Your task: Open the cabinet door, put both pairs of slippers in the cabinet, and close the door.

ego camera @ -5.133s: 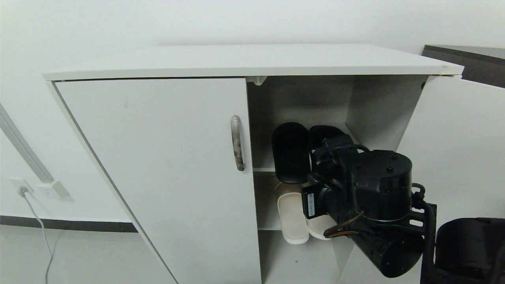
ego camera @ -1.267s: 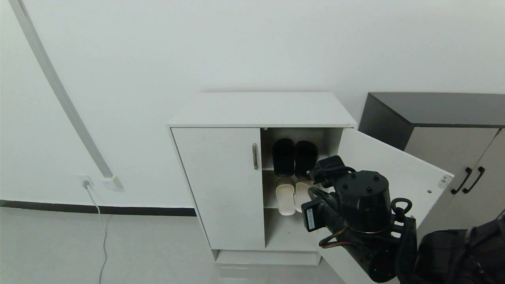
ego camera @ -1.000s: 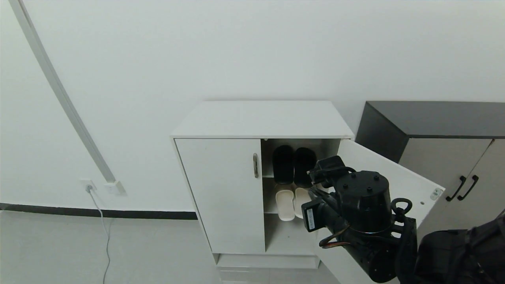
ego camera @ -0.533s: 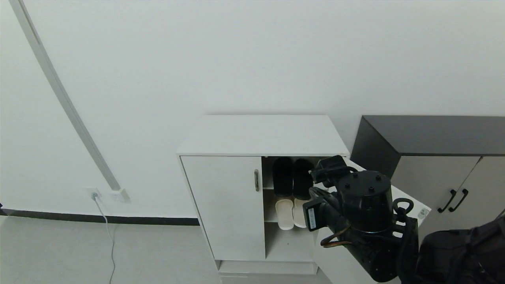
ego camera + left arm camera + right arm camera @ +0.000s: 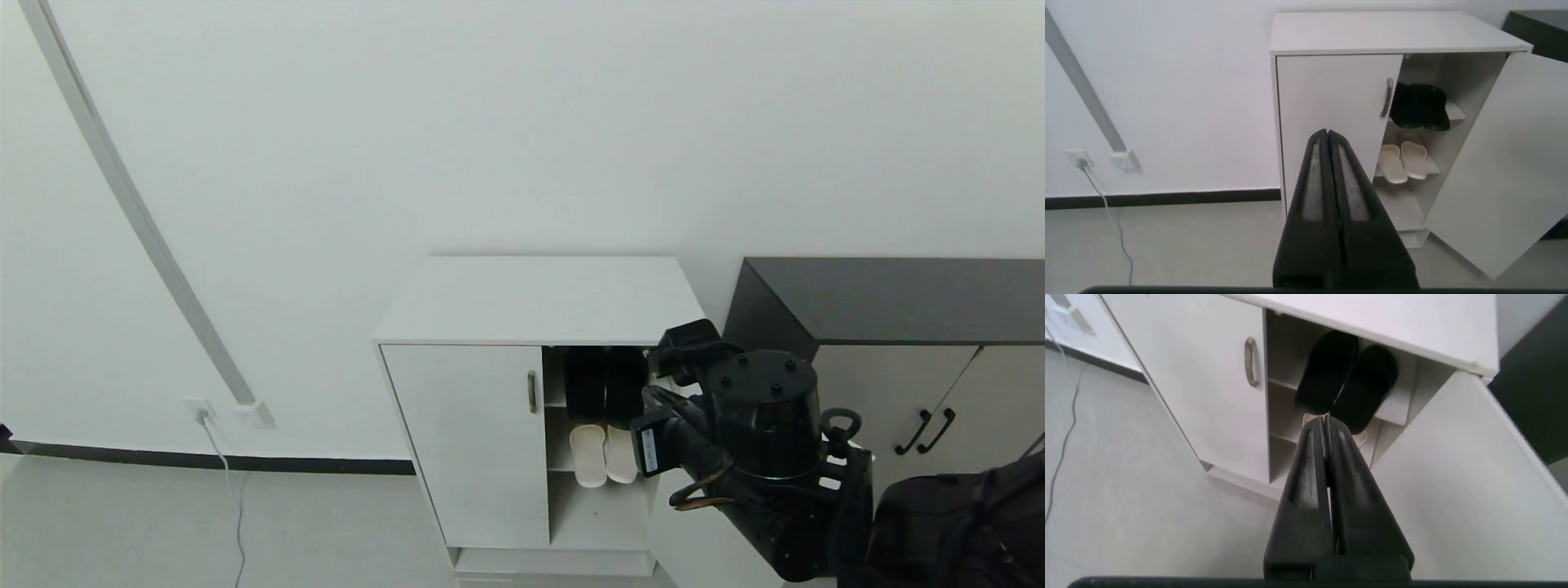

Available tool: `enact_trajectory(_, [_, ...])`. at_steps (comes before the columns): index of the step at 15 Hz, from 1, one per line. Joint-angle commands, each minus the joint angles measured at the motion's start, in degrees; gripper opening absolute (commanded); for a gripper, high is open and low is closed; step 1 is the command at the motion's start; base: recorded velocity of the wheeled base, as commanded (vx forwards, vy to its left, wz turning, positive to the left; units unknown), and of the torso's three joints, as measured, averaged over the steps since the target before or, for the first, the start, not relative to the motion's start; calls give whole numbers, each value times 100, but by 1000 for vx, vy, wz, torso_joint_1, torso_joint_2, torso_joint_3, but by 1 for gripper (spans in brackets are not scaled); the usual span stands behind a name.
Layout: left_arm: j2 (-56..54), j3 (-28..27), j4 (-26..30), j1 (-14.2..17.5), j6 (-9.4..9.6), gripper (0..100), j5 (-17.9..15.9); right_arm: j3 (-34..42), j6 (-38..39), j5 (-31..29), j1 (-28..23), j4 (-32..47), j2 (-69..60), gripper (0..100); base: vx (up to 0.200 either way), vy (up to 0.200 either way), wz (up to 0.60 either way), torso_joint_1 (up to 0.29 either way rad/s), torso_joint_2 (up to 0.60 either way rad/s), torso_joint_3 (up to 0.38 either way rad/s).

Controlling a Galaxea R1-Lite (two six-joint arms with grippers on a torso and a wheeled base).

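Item: white two-door laminate cabinet, the reference for every entry below.

1. Grey wall conduit, running diagonally, far left of the cabinet.
2. White wall socket with grey cable, low on the wall, left of the cabinet; not part of the task.
3. Left gripper: black fingers pressed together, holding nothing. It is well back from the cabinet and faces its left half, probably parked out of the way.
4. Closed left door with slim metal handle at its inner edge. It can stay shut, since only the right compartment is used.
5. Pair of black rubber slippers: upper shelf of the cabinet's right compartment, side by side, soles outward.
6. Pair of cream rubber slippers: shelf directly below, lying flat, side by side. Both pairs appear stowed.
7. Open right door: swung wide from the cabinet's right side, not yet closed; judged the remaining step.
8. Right gripper: fingers closed and empty. It is in front of the cabinet opening beside the open door, a closed tip suiting a push.
9. Dark-topped grey cabinet, right of the white cabinet.
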Motion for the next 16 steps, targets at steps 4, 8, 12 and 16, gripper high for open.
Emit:
enact_trajectory(4, [-1,1,1,0,-1,0,-2,18,-18,-7,-22,16,-4,0,0,0,0,0,0,0])
enact_trajectory(8, [-1,1,-7,0,-1,0,-2,18,-53,-7,-22,16,5,0,0,0,0,0,0,0])
enact_trajectory(12, [-1,1,1,0,-1,0,-2,18,-62,-7,-22,16,23,0,0,0,-600,-1,-1,4])
enact_trajectory(16, [-1,1,-7,0,-1,0,-2,18,-97,-7,-66,7,23,0,0,0,-600,8,2,0])
